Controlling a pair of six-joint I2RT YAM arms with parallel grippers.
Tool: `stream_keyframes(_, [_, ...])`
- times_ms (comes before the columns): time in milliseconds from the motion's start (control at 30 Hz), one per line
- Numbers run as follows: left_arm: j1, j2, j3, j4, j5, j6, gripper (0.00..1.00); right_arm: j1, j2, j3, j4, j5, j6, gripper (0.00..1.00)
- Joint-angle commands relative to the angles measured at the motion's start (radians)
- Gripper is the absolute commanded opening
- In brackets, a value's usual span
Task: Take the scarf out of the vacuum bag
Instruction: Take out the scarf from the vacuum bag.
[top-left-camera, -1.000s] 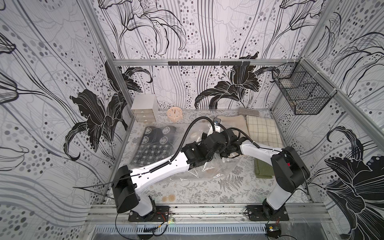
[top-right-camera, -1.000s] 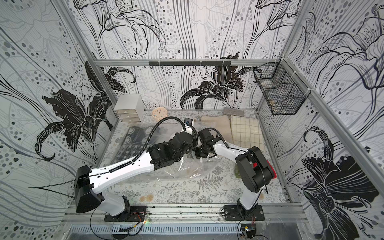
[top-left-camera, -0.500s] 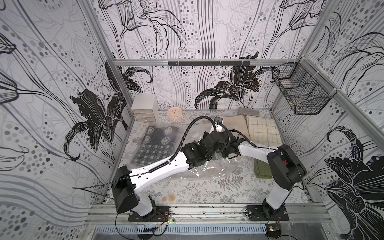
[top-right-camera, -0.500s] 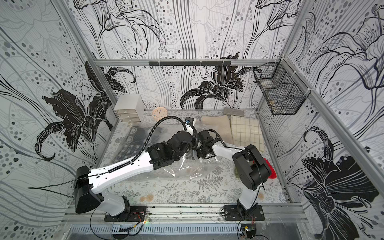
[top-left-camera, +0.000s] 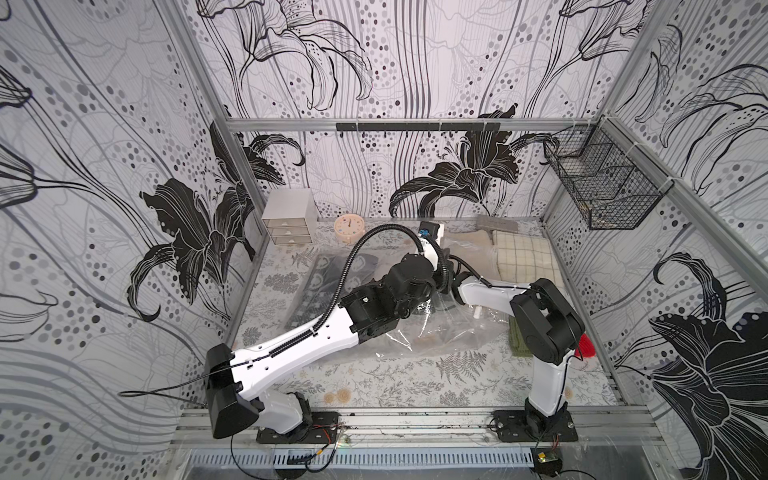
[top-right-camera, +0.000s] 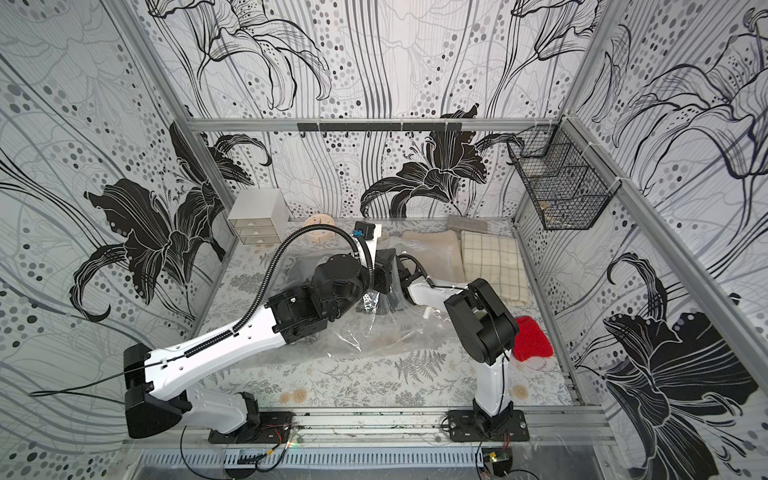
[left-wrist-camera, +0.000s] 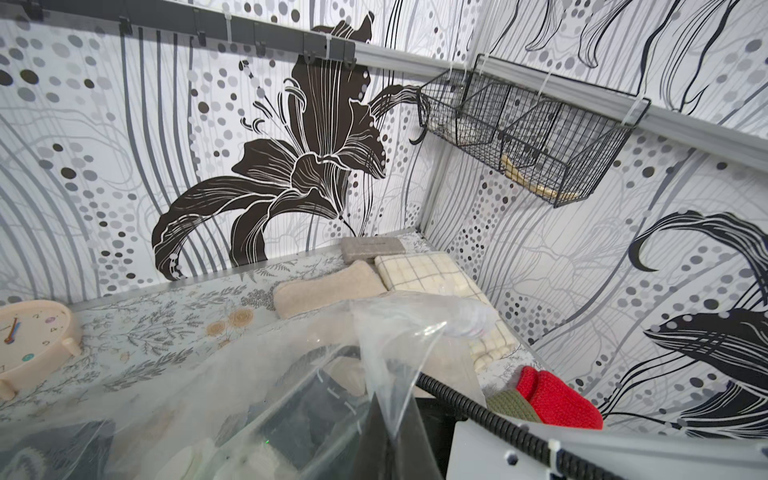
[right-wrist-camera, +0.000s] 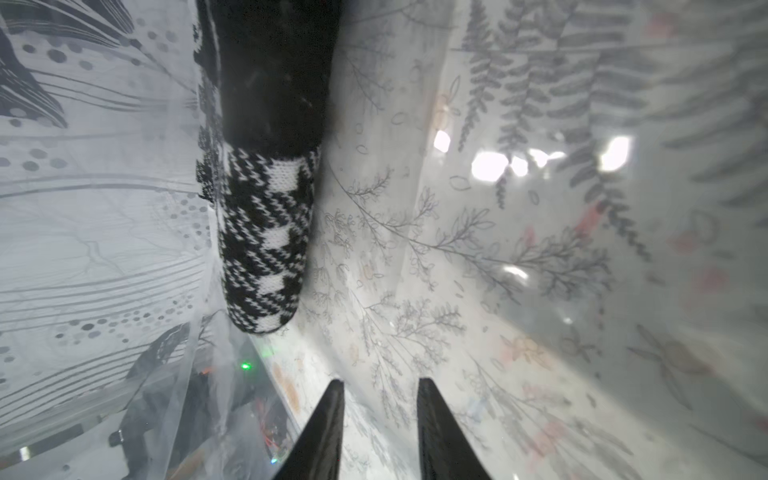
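Little is done as yet: the scarf (right-wrist-camera: 266, 232) lies inside the vacuum bag (top-left-camera: 449, 332), just ahead of the right fingers (right-wrist-camera: 328, 432). These stand apart and empty, apparently inside the bag. The left fingers (left-wrist-camera: 411, 453) are clamped on a raised fold of its film. Gripping the scarf and drawing it out are left. Beneath the fingers lies a fern-printed bench (top-left-camera: 374, 386); beyond them are lily-papered walls (top-left-camera: 374, 62) and a wire basket (top-left-camera: 602, 187).

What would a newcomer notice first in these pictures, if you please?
Probably the left arm and right arm meeting mid-table over the crinkled clear vacuum bag, whose film the left tool pinches shut. In the right wrist view, amid hazy film, the right tool stands open, apart from a black-and-white knitted scarf. A bright red knitted piece by the right wall pops against the black lily wallpaper.
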Motion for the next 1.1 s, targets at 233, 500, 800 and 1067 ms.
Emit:
stream_keyframes(233, [-0.009,0.000,-0.006,0.082,0.017,0.024,0.00,0.055,0.073,0.027,0.203,-0.025,0.201,0.38])
stream_keyframes(500, [-0.009,0.005,-0.017,0.075,0.020,0.021,0.00,0.087,0.172,0.087,0.283,-0.064,0.268,0.47])
stream_keyframes(800, [-0.010,0.010,-0.013,0.053,0.030,0.014,0.00,0.102,0.218,0.056,0.539,-0.053,0.411,0.51])
stream_keyframes(1067, [-0.010,0.010,-0.016,0.051,0.031,0.019,0.00,0.124,0.282,0.117,0.626,-0.052,0.457,0.54])
